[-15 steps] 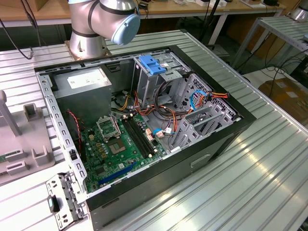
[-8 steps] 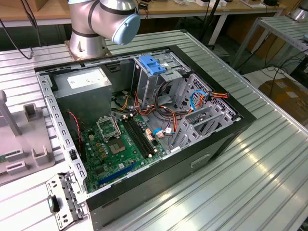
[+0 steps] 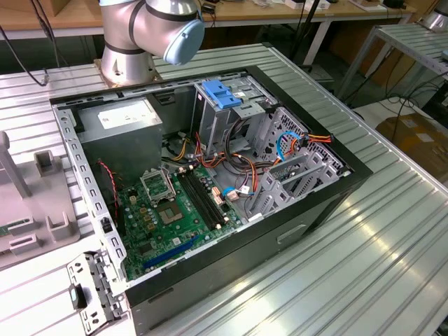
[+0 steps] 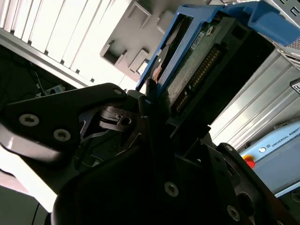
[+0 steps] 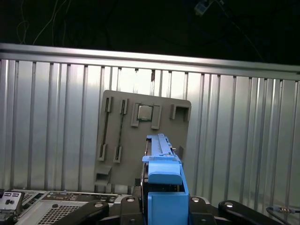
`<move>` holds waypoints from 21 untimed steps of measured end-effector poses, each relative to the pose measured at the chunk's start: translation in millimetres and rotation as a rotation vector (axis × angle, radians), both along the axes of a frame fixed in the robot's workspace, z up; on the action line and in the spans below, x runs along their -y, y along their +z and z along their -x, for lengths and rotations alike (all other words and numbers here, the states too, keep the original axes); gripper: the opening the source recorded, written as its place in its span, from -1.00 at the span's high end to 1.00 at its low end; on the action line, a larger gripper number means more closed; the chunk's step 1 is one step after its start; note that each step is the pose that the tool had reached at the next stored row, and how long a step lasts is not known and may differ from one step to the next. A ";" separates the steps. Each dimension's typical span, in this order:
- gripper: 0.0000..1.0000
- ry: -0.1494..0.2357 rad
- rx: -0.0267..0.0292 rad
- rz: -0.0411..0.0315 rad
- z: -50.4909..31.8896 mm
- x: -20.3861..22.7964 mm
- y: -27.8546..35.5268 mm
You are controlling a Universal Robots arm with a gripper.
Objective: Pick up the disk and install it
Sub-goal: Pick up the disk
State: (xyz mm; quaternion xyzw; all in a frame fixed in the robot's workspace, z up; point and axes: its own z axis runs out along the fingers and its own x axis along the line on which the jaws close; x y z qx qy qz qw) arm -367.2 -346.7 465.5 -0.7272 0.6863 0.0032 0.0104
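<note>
Between the 2 fingers of the gripper (image 4: 152, 105) the disk (image 4: 197, 61) was held pinched, its long axis pointed straight out toward the gray fixture plate (image 5: 112, 136).

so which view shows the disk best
The second wrist view: the disk shows its circuit side, connector and blue carrier. The first wrist view sees it end-on; the exterior view takes in the computer case.

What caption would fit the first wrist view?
The gripper holds the disk before a grey fixture plate on the ribbed table.
</note>
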 end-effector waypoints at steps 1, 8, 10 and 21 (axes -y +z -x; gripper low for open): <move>0.27 0.000 0.0000 0.0000 -0.7 0.8 0.0; 0.27 0.000 -0.0003 -0.0001 -5.8 5.6 0.0; 0.27 0.000 -0.0003 -0.0001 -6.3 6.5 0.0; 0.27 0.000 -0.0004 -0.0001 -10.2 12.6 0.0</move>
